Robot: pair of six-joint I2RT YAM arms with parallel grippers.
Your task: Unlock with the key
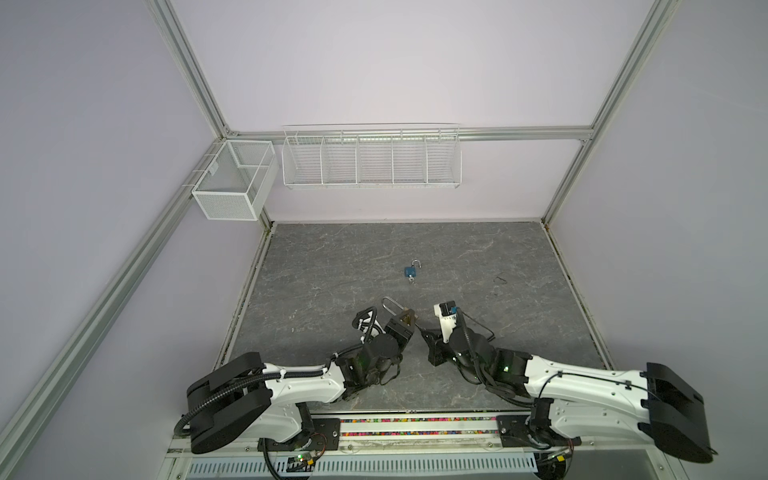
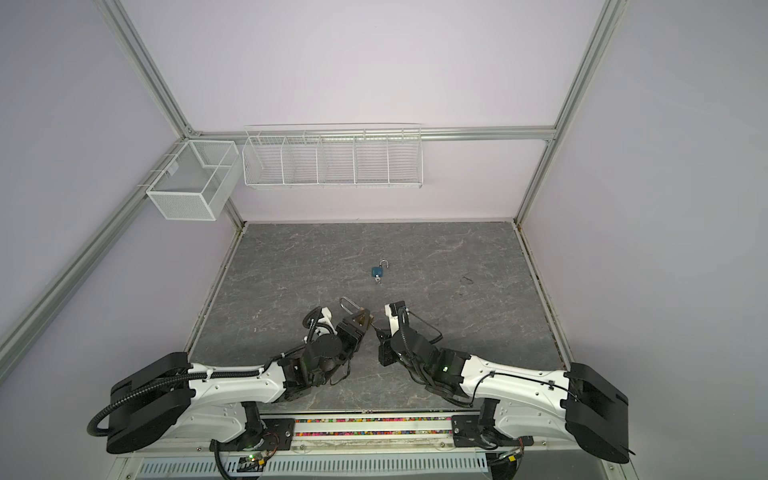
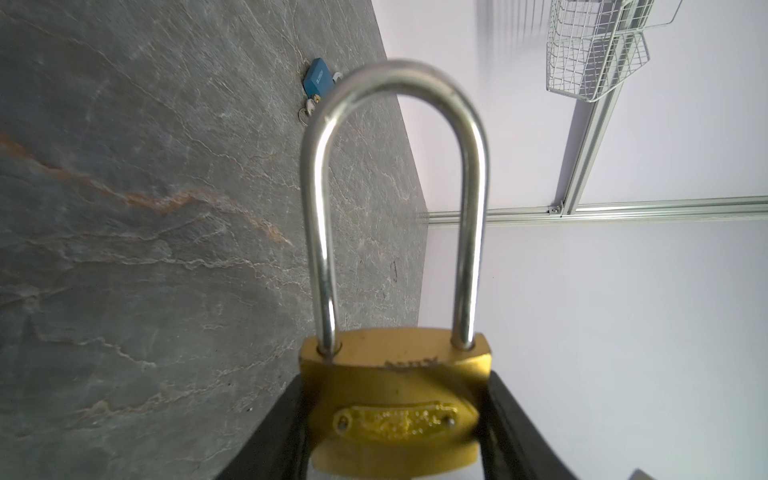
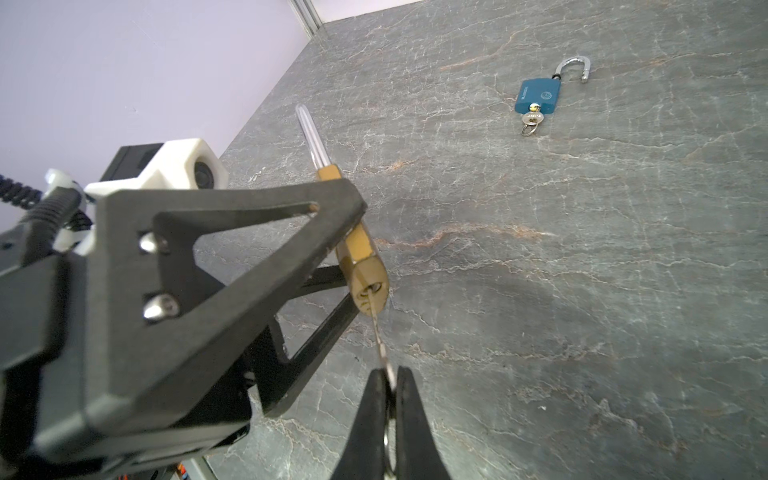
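My left gripper is shut on the body of a brass padlock, whose long steel shackle is seated in the body at both ends. In both top views the padlock is held above the table between the two arms. My right gripper is shut on a thin silver key, its blade tip entering the keyhole in the padlock's bottom end. The key is too small to make out in the top views, where the right gripper points at the padlock.
A blue padlock lies further back on the grey stone table, its shackle swung open and a key in its base. A small dark mark is to its right. White wire baskets hang on the back wall.
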